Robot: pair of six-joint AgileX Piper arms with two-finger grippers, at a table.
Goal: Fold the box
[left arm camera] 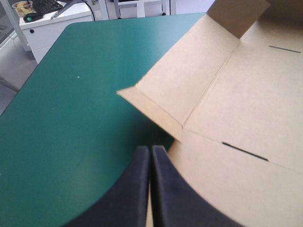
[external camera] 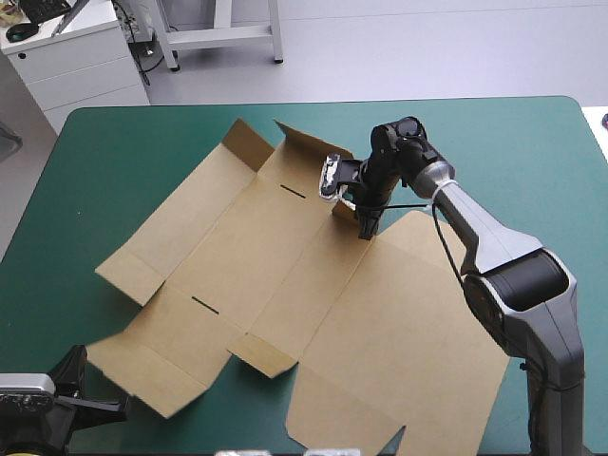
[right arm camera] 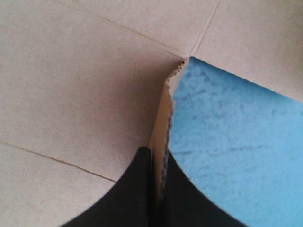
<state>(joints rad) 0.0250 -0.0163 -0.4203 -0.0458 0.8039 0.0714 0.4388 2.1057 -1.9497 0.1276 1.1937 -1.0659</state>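
The brown box (external camera: 313, 285) lies as a cut sheet spread almost flat across the middle of the teal-green table, with slots in its panels. Two small flaps (external camera: 249, 142) at its far edge stand raised. My right gripper (external camera: 366, 230) points down at the sheet's far right part. In the right wrist view, the gripper (right arm camera: 158, 156) is shut on a raised edge of the box (right arm camera: 71, 85). My left gripper (external camera: 78, 355) is raised over the table's near left corner, beside the sheet's near-left flap. Its gripper (left arm camera: 150, 150) is shut, with the box's corner (left arm camera: 156, 111) just ahead.
Bare teal-green cover (external camera: 104, 161) stretches to the left of the sheet and along the far edge (external camera: 494, 133). A white cabinet (external camera: 76, 57) stands beyond the table's far left corner. The sheet's near right corner reaches close to the table's front edge.
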